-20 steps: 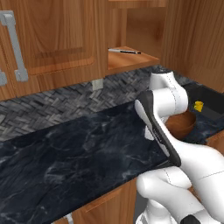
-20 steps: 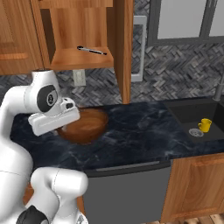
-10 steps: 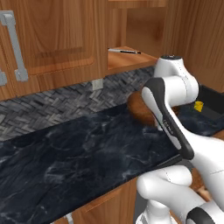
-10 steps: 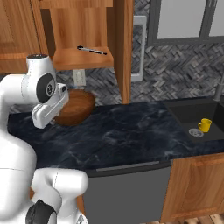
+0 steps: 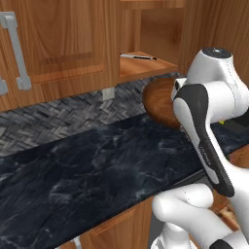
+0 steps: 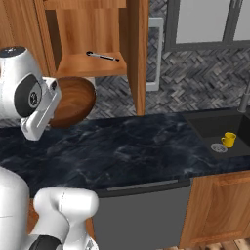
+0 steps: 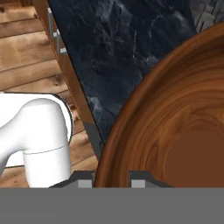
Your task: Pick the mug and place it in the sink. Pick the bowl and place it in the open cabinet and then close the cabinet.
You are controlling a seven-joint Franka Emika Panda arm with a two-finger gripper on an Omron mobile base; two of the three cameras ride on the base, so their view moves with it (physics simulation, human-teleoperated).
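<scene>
Even, soft rendered light; sharp throughout, faint shadows.

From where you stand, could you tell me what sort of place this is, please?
It looks like a home kitchen: a dark marble-look counter with a black sink set in it, wooden wall cabinets above, and a patterned tile backsplash.

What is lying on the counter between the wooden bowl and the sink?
Nothing: in the right base view the dark counter is bare between the bowl and the sink.
</scene>
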